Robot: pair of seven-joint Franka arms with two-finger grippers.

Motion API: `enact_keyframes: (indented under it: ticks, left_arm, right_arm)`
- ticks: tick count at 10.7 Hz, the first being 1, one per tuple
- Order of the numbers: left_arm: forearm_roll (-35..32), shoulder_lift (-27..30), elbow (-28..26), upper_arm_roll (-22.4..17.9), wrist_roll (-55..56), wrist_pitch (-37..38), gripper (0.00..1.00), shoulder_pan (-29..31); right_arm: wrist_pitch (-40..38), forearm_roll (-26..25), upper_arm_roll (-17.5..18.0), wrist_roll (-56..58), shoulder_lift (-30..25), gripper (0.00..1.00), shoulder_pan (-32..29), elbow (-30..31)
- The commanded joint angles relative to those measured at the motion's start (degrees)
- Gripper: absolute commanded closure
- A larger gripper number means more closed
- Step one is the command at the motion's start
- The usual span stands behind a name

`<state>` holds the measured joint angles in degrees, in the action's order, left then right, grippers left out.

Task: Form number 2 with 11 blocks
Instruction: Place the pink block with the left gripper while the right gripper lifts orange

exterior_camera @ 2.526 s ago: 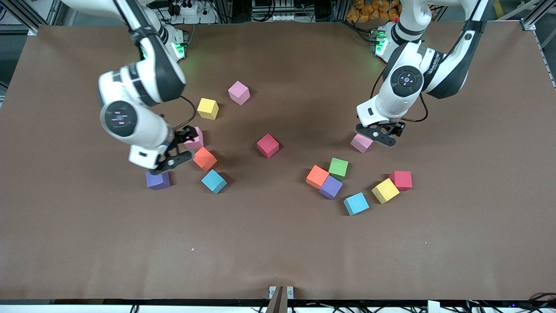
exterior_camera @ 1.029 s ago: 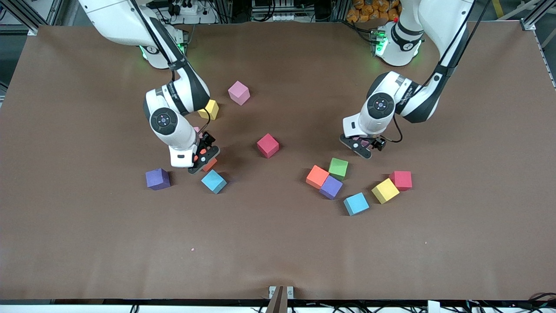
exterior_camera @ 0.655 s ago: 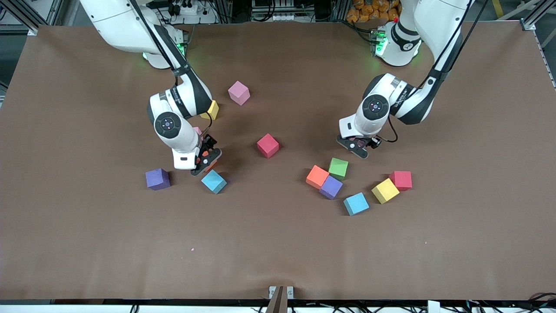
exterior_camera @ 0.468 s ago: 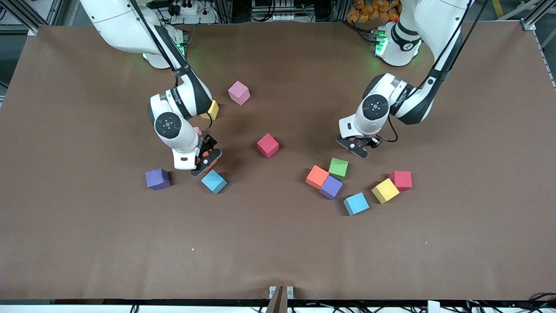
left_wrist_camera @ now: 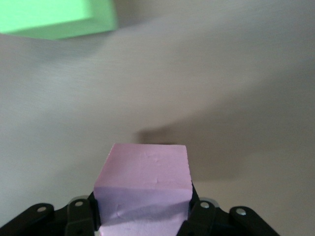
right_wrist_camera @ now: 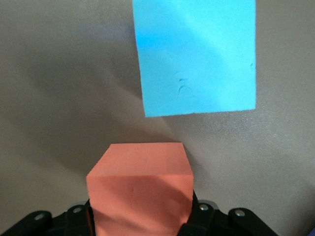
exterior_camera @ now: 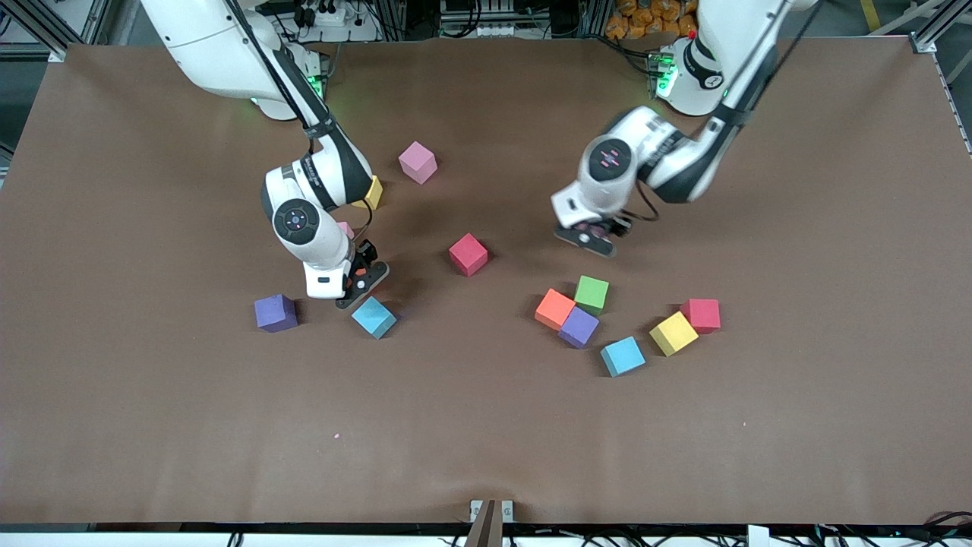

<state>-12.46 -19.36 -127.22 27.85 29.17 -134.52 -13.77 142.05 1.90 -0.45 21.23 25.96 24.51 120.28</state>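
Note:
My left gripper (exterior_camera: 586, 237) is shut on a pink block (left_wrist_camera: 142, 182) and hangs over bare table, above the green block (exterior_camera: 591, 294); the left wrist view shows that green block (left_wrist_camera: 54, 17) too. My right gripper (exterior_camera: 363, 277) is shut on an orange block (right_wrist_camera: 140, 189) low at the table, beside a light blue block (exterior_camera: 373, 317), which the right wrist view also shows (right_wrist_camera: 197, 59). Loose blocks lie scattered: purple (exterior_camera: 276, 312), red (exterior_camera: 468, 254), pink (exterior_camera: 418, 162) and yellow (exterior_camera: 372, 192). No number 2 is in view.
A cluster lies toward the left arm's end: orange (exterior_camera: 554, 308), purple (exterior_camera: 579, 327), light blue (exterior_camera: 623, 355), yellow (exterior_camera: 673, 333) and red (exterior_camera: 702, 314). Another pink block (exterior_camera: 345, 228) peeks out beside the right arm. Bare brown table (exterior_camera: 486, 425) stretches nearer the front camera.
The left gripper shut on the pink block, lifted it and carried it toward the table's middle. The right gripper came down and shut on the orange block.

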Motion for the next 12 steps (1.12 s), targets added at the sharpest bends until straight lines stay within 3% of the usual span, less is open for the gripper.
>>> enact_keyframes:
  ticks: [1, 4, 7, 9, 12]
  left_arm:
    - [-0.7, 0.6, 0.0, 5.5, 14.2, 1.1, 0.72, 0.0]
    - [-0.7, -4.0, 1.6, 11.7, 32.2, 0.5, 0.73, -1.6]
    - [-0.7, -9.0, 6.2, 11.7, 46.5, 0.5, 0.73, -7.8]
    - [-1.0, -10.4, 6.5, 11.7, 49.0, -0.9, 0.72, -9.6]
    - [-2.7, -11.6, 6.1, 11.6, 48.6, -2.9, 0.72, -11.3]
  right_arm:
    - [-2.6, -0.6, -0.1, 2.7, -1.8, 0.66, -0.8, -0.9]
    - [-7.7, -0.7, -0.2, 8.5, -3.9, 0.65, -1.5, -3.6]
    - [-11.4, -0.9, -0.1, 17.5, -5.5, 0.65, -1.1, -6.9]
    - [-17.1, -1.0, 0.0, 25.0, -5.9, 0.65, -0.5, -10.5]
    - [-19.9, -1.0, 0.2, 35.4, -7.5, 0.63, -0.3, -11.2]
